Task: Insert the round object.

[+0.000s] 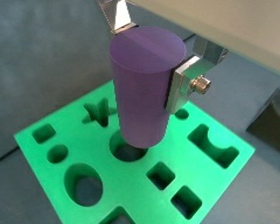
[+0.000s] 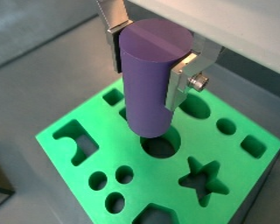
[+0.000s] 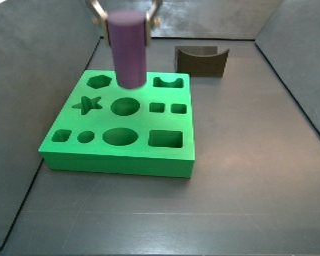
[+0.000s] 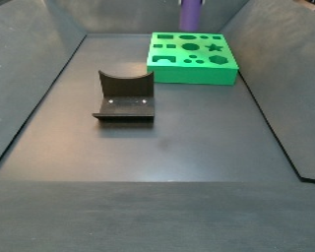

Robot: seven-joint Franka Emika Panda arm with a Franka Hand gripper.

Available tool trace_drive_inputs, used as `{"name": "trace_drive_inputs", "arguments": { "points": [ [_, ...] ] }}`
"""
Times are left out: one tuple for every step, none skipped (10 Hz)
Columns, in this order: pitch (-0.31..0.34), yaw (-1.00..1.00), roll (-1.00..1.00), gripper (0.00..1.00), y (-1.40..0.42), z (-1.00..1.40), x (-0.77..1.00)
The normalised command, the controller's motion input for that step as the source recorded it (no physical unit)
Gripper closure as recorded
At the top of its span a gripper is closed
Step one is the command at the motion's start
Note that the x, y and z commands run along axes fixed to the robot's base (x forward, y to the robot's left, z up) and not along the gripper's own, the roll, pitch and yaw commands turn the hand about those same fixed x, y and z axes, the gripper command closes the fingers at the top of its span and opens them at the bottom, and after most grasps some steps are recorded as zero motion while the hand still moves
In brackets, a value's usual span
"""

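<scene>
The round object, a tall matte purple cylinder peg [image 1: 145, 87], hangs upright in my gripper [image 1: 150, 52], which is shut on its upper part. The silver fingers [image 1: 185, 80] press on its two sides in both wrist views. It also shows in a wrist view [image 2: 150, 83]. The peg hangs over the green block [image 1: 60, 140] with several shaped holes. Its lower end is just above the mid-sized round hole [image 2: 164, 145], whose rim [image 1: 127, 154] shows beside it. In a side view the peg [image 3: 127, 50] is clear of the block's top [image 3: 123, 125]. My gripper [image 3: 123, 8] is at the frame's top edge.
The dark fixture [image 3: 202, 60] with a curved notch stands on the floor beyond the green block and also shows in a side view [image 4: 125, 96]. Grey walls [image 3: 43, 40] enclose the floor. The block [image 4: 191, 57] sits near the far wall.
</scene>
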Motion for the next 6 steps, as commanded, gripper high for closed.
{"name": "trace_drive_inputs", "arguments": {
  "points": [
    [0.0,-0.11,-0.02,1.0,0.01,-0.41,-0.21],
    [0.0,-0.1,-0.04,1.0,0.04,-0.28,-0.39],
    [0.0,-0.08,-0.09,1.0,0.0,-0.21,-0.25],
    [0.0,-0.05,-0.1,1.0,0.0,-0.21,-0.19],
    [0.0,0.0,-0.1,1.0,-0.05,-0.35,0.04],
    [0.006,0.0,0.0,1.0,0.0,-0.42,0.12]
  ]
}}
